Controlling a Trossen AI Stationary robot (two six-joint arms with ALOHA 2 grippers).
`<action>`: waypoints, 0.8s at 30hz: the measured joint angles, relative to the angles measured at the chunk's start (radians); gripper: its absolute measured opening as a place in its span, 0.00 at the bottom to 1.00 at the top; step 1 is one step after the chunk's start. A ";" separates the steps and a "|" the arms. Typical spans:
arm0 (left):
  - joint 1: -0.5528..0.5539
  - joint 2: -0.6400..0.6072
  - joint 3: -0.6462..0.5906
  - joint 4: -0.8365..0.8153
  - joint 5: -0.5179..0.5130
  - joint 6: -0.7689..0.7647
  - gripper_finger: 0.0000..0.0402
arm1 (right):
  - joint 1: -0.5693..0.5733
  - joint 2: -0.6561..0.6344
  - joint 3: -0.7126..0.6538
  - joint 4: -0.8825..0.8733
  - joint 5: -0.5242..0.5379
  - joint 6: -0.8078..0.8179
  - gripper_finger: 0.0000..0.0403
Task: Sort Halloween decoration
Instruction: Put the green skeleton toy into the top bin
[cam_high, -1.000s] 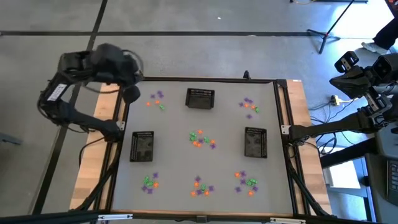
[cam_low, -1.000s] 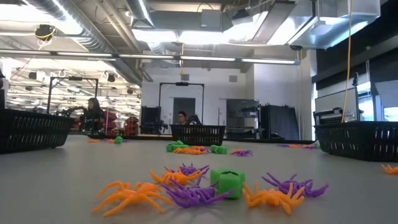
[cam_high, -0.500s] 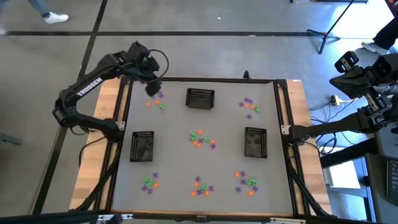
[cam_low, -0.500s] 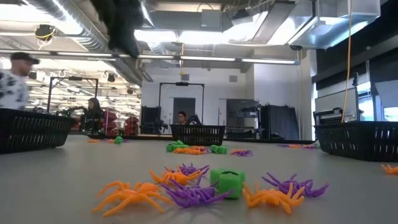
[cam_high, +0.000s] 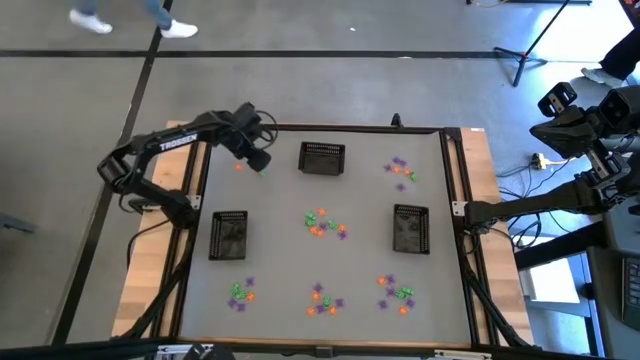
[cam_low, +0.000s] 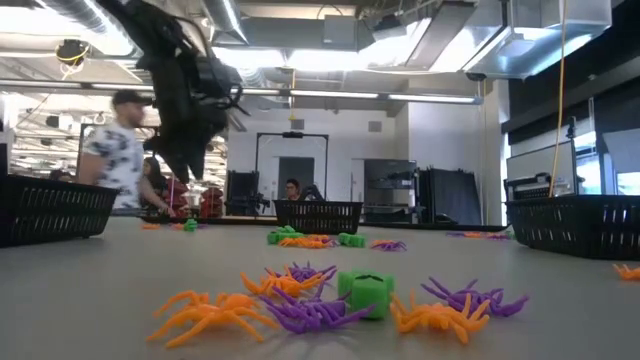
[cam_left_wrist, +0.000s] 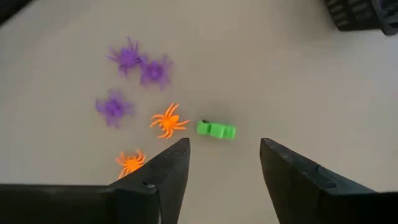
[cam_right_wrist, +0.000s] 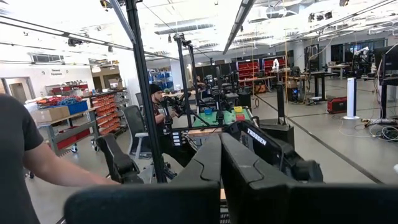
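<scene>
The left claw hung spread above the far-left corner cluster of Halloween decoration, its fingers framing a green piece. A clean pick probably needed a straight descent centred on that piece, clear of the orange spider beside it. Other clusters dotted the grey desk among three black baskets. The right claw waited pressed together off the right edge. People showed in the workshop beyond.

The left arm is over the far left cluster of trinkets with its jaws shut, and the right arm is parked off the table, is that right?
Not quite: the left gripper's jaws are open, not shut, as the left wrist view shows, with a green trinket just beyond them. The rest holds: it is over the far left cluster, and the right arm is parked off the table.
</scene>
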 joint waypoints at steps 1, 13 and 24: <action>-0.006 0.014 0.000 0.015 -0.006 -0.017 0.48 | 0.000 0.000 0.000 0.000 0.000 0.000 0.00; -0.068 0.183 -0.001 0.073 -0.021 -0.282 0.52 | 0.000 0.000 0.000 0.000 0.000 0.000 0.00; -0.096 0.209 -0.001 0.075 -0.127 -0.347 0.51 | 0.000 0.000 0.000 0.000 0.000 0.000 0.00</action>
